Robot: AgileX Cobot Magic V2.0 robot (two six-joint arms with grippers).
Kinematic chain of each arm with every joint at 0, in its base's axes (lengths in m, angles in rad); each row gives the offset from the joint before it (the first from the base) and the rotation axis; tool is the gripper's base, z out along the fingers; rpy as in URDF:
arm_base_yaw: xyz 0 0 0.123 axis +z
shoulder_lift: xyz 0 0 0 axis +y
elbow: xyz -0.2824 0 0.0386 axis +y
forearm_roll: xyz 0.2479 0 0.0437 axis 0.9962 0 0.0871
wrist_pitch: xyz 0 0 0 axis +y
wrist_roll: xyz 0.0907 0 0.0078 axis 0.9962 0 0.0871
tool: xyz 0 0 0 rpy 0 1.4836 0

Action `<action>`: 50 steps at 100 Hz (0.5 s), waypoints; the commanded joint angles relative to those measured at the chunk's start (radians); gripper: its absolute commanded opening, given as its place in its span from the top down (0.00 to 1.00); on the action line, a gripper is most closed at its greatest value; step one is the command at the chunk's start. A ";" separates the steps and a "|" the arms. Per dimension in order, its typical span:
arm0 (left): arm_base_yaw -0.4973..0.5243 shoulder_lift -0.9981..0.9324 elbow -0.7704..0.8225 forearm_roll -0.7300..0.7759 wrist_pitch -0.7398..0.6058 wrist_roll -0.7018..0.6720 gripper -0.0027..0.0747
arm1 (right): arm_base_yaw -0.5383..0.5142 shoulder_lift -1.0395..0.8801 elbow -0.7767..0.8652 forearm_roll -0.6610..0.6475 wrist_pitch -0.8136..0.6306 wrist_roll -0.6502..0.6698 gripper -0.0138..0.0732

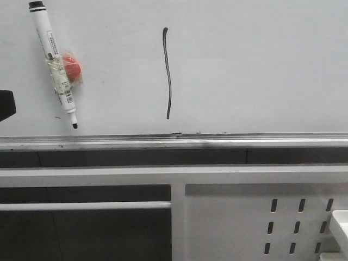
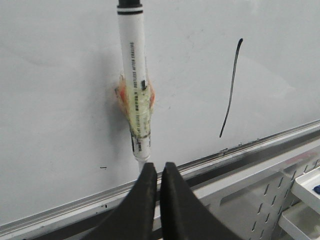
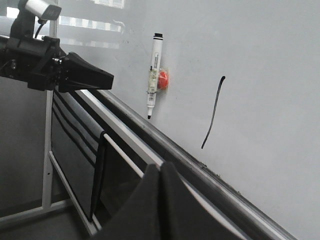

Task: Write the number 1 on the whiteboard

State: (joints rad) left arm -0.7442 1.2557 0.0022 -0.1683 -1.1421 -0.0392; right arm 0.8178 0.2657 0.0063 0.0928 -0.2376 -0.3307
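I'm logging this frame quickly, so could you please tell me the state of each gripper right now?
Left gripper: closed, holding nothing, just short of the marker.
Right gripper: closed, holding nothing.

My front camera faces the whiteboard (image 1: pixel 244 65) squarely; both wrist cameras share its stroke right of centre.
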 commanded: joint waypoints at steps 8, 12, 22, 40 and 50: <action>-0.003 -0.009 -0.036 0.029 -0.065 0.005 0.99 | -0.006 0.004 -0.019 0.006 -0.117 0.002 0.92; -0.003 -0.009 -0.060 0.044 -0.007 0.005 0.99 | -0.006 0.004 -0.019 0.006 -0.117 0.002 0.92; -0.003 -0.009 -0.150 0.067 0.135 0.005 0.99 | -0.006 0.004 -0.019 0.006 -0.117 0.002 0.92; -0.003 -0.096 -0.293 0.227 0.386 -0.023 0.99 | -0.006 0.004 -0.019 0.006 -0.117 0.002 0.92; -0.003 -0.226 -0.384 0.300 0.692 -0.022 0.99 | -0.006 0.004 -0.019 0.006 -0.117 0.002 0.92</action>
State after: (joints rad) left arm -0.7442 1.1376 -0.2933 0.0667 -0.6252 -0.0473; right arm 0.8178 0.2634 0.0062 0.0967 -0.2640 -0.3307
